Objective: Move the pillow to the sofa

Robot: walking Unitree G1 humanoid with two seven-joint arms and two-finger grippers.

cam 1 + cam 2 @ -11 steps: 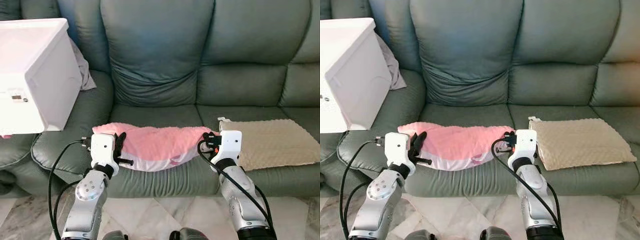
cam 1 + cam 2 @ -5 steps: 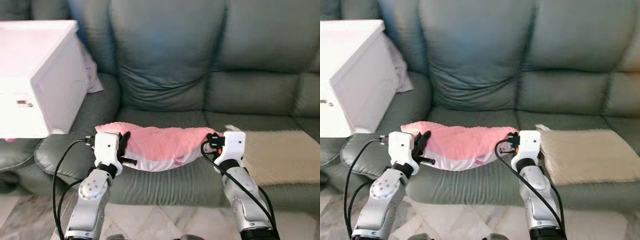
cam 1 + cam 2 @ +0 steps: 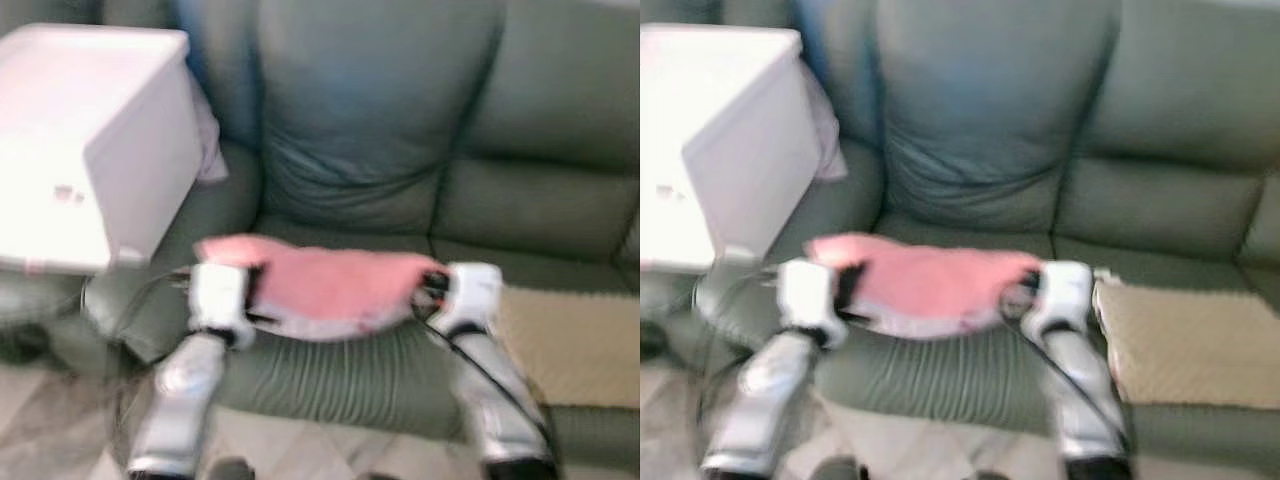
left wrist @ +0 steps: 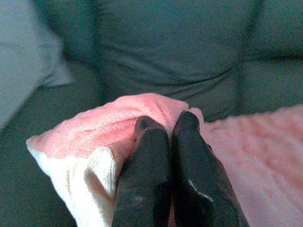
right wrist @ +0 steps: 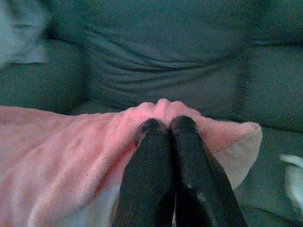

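Nearest to you, the left gripper (image 4: 163,125) has its two black fingers (image 4: 144,161) pressed together, and between them they pinch a fold of the pillow (image 3: 320,285) at its left end. On this side you see the pink fleece on top and a white ribbed underside just below the fingers. The right gripper (image 5: 164,124) is in the same state: its fingers (image 5: 189,156) are closed tight on a raised fold at the right end of the pillow, where a pale corner stands out just beside them.

From the head views, which are blurred, the pillow hangs stretched between the two grippers, with the left one (image 3: 222,295) at one end and the right one (image 3: 465,295) at the other. It is over the front part of the middle seat of the sofa (image 3: 380,120). I cannot tell if its middle touches the seat or is a little above it.

To the right of the right gripper, a beige cushion (image 3: 1185,340) lies flat on the next seat, near the pillow. Beyond the left gripper and to its left, a big white box (image 3: 90,140) stands on the sofa arm, and a pale cloth (image 3: 825,150) shows behind it. Further back, behind both pairs of fingers, is the green back cushion of the sofa.
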